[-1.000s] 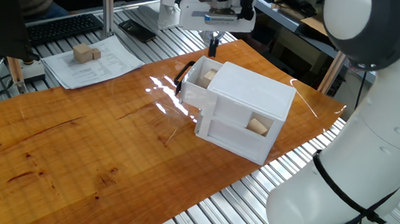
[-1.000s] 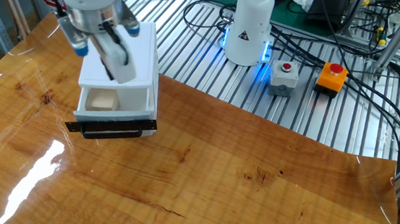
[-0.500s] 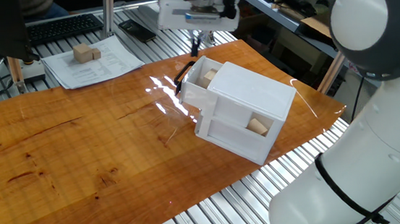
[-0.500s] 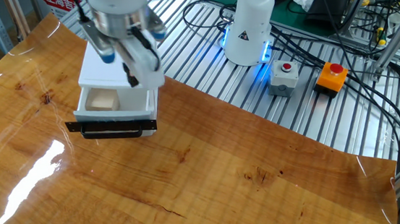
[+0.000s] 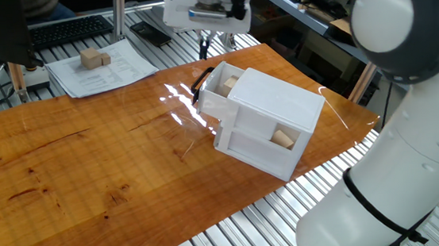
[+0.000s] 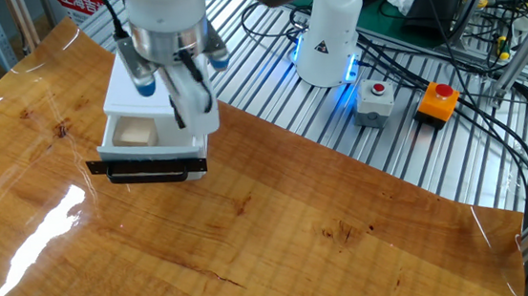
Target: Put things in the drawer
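The white cabinet (image 5: 281,102) lies on the wooden table. Its drawer (image 5: 219,99) is pulled open, with the curved black handle (image 5: 200,83) in front. One beige cube (image 5: 230,82) lies inside the drawer; it also shows in the other fixed view (image 6: 134,132). A second cube (image 5: 285,139) sits in the cabinet's lower opening. Two more cubes (image 5: 94,59) stand on a paper sheet at the back left. My gripper (image 5: 206,46) hangs above and just beyond the drawer's handle end. In the other fixed view my gripper (image 6: 189,102) looks open and empty.
The paper sheet (image 5: 111,73) lies on the slatted metal bench beyond the table's far edge, next to a keyboard (image 5: 68,30). The robot base (image 6: 331,37), a grey button box (image 6: 375,100) and an orange one (image 6: 437,101) stand off the wood with cables.
My gripper has moved away from over the drawer, past its handle end toward the paper side, staying high. The cubes and drawer have not moved.
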Controlling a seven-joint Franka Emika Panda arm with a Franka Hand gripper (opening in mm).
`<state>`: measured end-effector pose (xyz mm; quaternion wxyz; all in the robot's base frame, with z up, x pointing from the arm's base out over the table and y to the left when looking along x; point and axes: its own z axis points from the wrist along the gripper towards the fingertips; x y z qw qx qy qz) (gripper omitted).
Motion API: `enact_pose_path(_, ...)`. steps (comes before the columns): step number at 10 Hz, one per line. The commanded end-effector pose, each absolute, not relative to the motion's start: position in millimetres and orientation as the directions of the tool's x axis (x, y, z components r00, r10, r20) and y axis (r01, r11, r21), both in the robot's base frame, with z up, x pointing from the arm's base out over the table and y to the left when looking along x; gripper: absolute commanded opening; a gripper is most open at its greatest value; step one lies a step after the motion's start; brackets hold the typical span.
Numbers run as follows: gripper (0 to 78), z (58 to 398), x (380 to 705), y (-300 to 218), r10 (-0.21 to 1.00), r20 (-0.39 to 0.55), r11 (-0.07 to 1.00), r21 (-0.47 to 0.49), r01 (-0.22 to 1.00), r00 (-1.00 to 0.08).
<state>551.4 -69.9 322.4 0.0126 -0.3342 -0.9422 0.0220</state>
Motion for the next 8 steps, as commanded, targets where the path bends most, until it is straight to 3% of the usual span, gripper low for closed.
enact_pose_path(1, 1.1, 312.8, 568.7, -68.3, 0.693, -0.005, 0.720, -0.043, 0.693, -0.720)
enact_pose_path(8, 1.1, 292.5, 589.0, -66.9, 0.742, -0.042, 0.668, -0.024, 0.743, -0.669)
